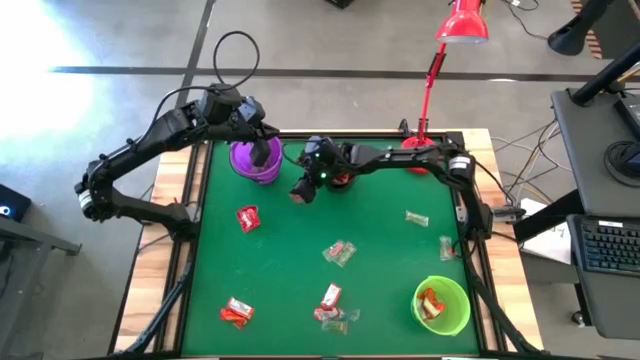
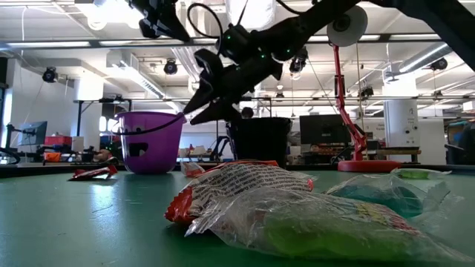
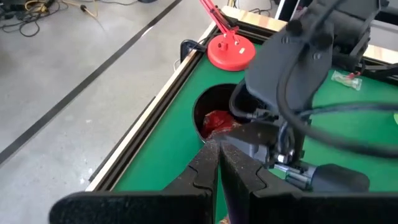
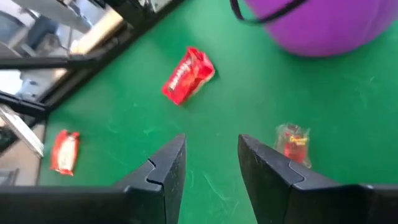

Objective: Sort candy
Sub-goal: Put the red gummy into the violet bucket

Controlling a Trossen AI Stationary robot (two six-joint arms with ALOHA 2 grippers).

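Wrapped candy lies scattered on the green table: a red piece (image 1: 247,218) (image 4: 188,74), a small clear one (image 4: 292,142), others near the front (image 1: 338,252) (image 1: 237,313). My right gripper (image 1: 299,194) (image 4: 211,146) hangs open above the cloth between the purple cup (image 1: 255,160) and the black cup (image 1: 342,180), fingers slanting down, nothing between them. My left gripper (image 1: 265,140) (image 3: 217,146) is shut and empty over the purple cup's far rim. The black cup (image 3: 214,118) holds red candy (image 3: 217,123).
A green cup (image 1: 440,305) with candy inside stands at the near right. A red lamp (image 1: 420,140) has its base on the table's far edge. More candy lies toward the right edge (image 1: 416,217) (image 1: 447,247). Bare cloth spreads left of centre.
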